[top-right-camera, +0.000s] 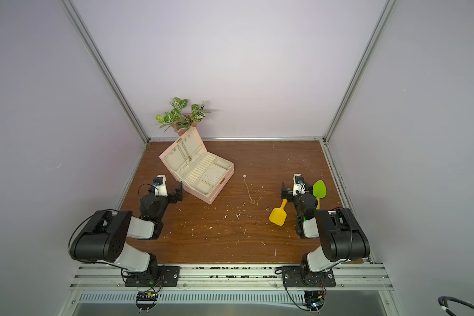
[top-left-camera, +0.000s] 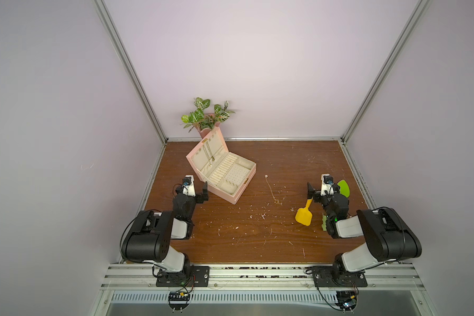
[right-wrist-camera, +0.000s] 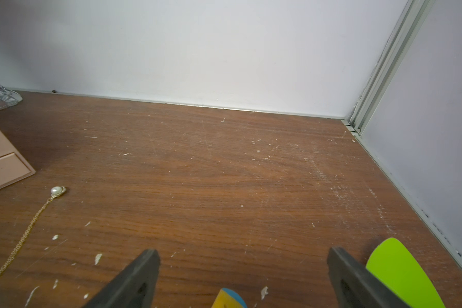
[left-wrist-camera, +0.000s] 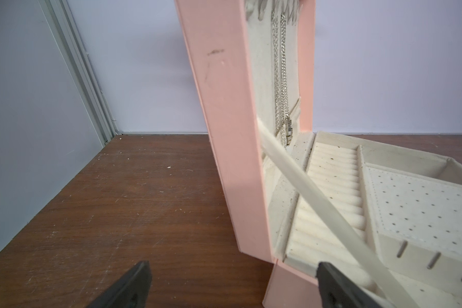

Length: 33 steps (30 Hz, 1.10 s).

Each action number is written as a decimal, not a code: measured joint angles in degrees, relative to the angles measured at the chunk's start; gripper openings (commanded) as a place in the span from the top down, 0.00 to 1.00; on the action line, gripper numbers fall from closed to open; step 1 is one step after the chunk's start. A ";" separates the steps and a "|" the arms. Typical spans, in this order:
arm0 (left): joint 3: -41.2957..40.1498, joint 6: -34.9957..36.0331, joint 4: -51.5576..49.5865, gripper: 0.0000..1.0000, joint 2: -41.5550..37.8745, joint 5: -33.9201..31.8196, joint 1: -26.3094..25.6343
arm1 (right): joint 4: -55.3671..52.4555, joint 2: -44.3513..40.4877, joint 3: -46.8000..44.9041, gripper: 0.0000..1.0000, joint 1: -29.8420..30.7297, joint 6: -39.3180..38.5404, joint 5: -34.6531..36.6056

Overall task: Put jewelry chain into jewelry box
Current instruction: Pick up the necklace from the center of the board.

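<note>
Starting at the left edge of the counter (top-left-camera: 257, 246): the left claw (left-wrist-camera: 231, 270) hangs with its jaws wide apart, gripping nothing, just beside the nearest corner of the box (top-left-camera: 240, 193). The box sits toward the far-left corner, turned at an angle. Its lid (top-left-camera: 199, 164) is up and leans back toward the vase (top-left-camera: 204, 133) on the far edge.

Inside the lid, two necklaces (left-wrist-camera: 280, 80) dangle down the cream lining, and a pale strap (left-wrist-camera: 318, 197) runs from lid to base. In the base there are ring rolls (top-left-camera: 225, 169) next to the lid, a dotted panel (top-left-camera: 237, 175) beside them, and cream wells around that.

Moving right, the chain (top-left-camera: 271, 190) is out on the bare counter, well apart from the box. It stretches toward the near edge, with its bead (right-wrist-camera: 56, 190) at the far end and a small tangle at the near end.

Next comes a yellow spatula (top-left-camera: 303, 216), its handle pointing under the right claw (right-wrist-camera: 243, 256). That claw's jaws also stand wide apart over bare wood, holding nothing. Last, a green spatula (top-left-camera: 344, 188) lies by the right edge.
</note>
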 measured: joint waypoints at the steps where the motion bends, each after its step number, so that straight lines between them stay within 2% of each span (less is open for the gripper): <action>1: -0.48 0.00 -0.17 0.01 -1.53 -0.11 0.00 | -0.66 -0.76 -0.04 0.01 0.00 0.07 0.24; 5: -4.26 0.02 -1.09 0.01 -12.33 -0.33 0.00 | -7.98 -10.34 -0.04 0.01 0.00 1.62 1.55; 8: -5.70 -0.61 -5.14 0.01 -21.62 0.37 0.00 | -17.90 -19.17 2.54 0.01 0.00 5.42 1.05; 11: -6.16 -2.16 -9.92 0.01 -30.47 2.73 -0.33 | -28.89 -24.17 7.58 0.07 1.11 10.27 -0.70; 13: -6.25 -2.58 -13.27 0.01 -35.41 3.52 -2.36 | -35.87 -25.16 10.91 0.15 4.07 13.05 -1.01; 16: -6.03 -2.21 -18.93 0.01 -40.79 3.63 -10.03 | -47.69 -23.34 16.04 0.22 11.69 15.76 0.02; 20: -4.26 -0.39 -25.03 0.01 -41.44 3.41 -21.75 | -60.78 -16.81 21.46 0.30 21.51 18.47 2.97; 23: -2.40 0.63 -27.21 0.01 -38.07 4.02 -28.22 | -67.49 -11.69 24.50 0.33 25.75 19.87 4.92; 29: 0.00 2.23 -26.71 0.01 -29.27 6.36 -35.15 | -75.47 -1.62 31.82 0.46 30.42 21.73 7.91; 33: 0.87 3.45 -26.27 0.01 -24.39 7.21 -36.70 | -77.70 3.69 35.52 0.50 31.95 22.36 8.57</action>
